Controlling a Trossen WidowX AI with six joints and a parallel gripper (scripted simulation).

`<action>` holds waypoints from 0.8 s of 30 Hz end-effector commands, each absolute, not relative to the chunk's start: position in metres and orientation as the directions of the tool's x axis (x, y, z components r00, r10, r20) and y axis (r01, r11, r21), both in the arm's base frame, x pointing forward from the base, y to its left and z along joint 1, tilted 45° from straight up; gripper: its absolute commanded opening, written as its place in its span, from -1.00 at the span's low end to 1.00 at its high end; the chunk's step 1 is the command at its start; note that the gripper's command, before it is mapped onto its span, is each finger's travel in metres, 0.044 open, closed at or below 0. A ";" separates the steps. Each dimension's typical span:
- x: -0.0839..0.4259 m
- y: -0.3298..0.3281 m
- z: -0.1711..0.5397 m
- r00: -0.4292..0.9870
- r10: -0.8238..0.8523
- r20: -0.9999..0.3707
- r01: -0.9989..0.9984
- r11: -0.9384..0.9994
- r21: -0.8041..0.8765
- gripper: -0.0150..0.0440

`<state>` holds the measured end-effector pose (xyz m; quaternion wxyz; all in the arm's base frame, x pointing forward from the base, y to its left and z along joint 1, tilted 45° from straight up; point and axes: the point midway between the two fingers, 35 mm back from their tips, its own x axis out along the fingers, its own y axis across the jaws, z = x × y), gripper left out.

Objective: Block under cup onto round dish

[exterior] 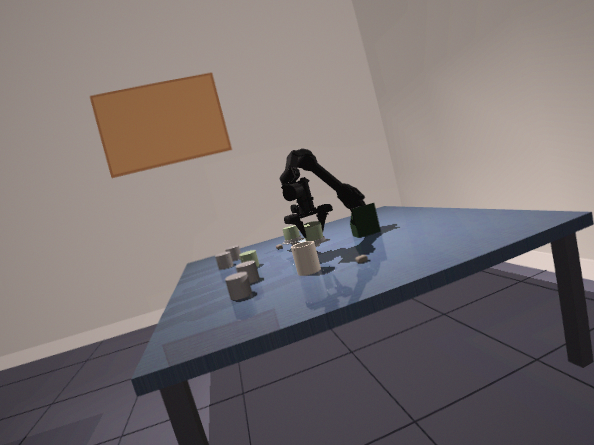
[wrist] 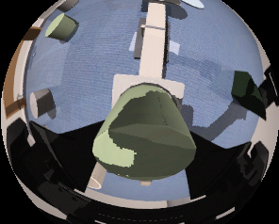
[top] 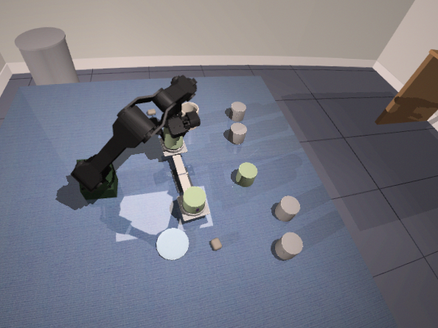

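The balance has a pale beam (top: 179, 165) (wrist: 155, 52) and a square pan at each end. My gripper (exterior: 313, 234) (wrist: 144, 127) is shut on the far green cup (top: 173, 140) (wrist: 151, 155), one finger on each side. That cup is upright at the far pan (top: 181, 150) (wrist: 123, 85); I cannot tell whether there is a gap below it. The near green cup (top: 194, 197) (exterior: 290, 234) stands upright on the near pan (top: 193, 218). The round pale dish (top: 172, 244) (wrist: 193, 2) is bare. No block shows under either cup.
A third green cup (top: 246, 174) (wrist: 61, 26) and several grey cups, such as one (top: 288, 246) at the near right, stand right of the balance. A cream cup (exterior: 306, 258) stands behind my gripper. Small tan blocks (top: 216, 244) (top: 151, 112) lie on the table.
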<state>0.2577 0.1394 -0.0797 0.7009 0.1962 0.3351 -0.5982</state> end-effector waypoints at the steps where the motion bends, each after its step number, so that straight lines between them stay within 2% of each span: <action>1: 0.260 0.150 -0.077 0.068 -0.691 -0.720 0.972 0.208 -0.108 -0.49; 24: 0.258 0.171 -0.056 0.068 -0.690 -0.721 0.972 0.208 -0.108 -0.49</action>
